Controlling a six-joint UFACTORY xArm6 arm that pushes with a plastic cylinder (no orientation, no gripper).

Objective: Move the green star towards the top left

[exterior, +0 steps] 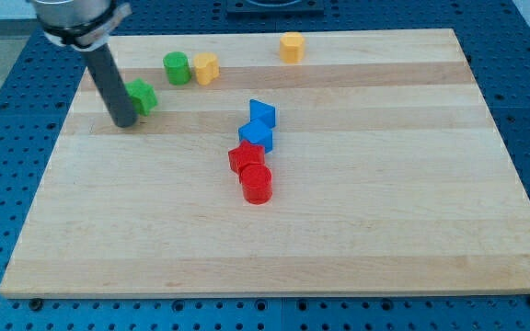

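Note:
The green star (143, 96) lies on the wooden board (357, 239) in the upper left part of the view. My tip (124, 122) stands just to the view's left and a little below the star, touching or nearly touching it. The dark rod rises from the tip toward the view's top left and hides the star's left edge.
A green cylinder (176, 68) and a yellow block (206, 68) sit side by side above and right of the star. Another yellow block (291, 46) is near the top edge. Two blue blocks (259, 125) and two red blocks (251, 171) cluster at the middle.

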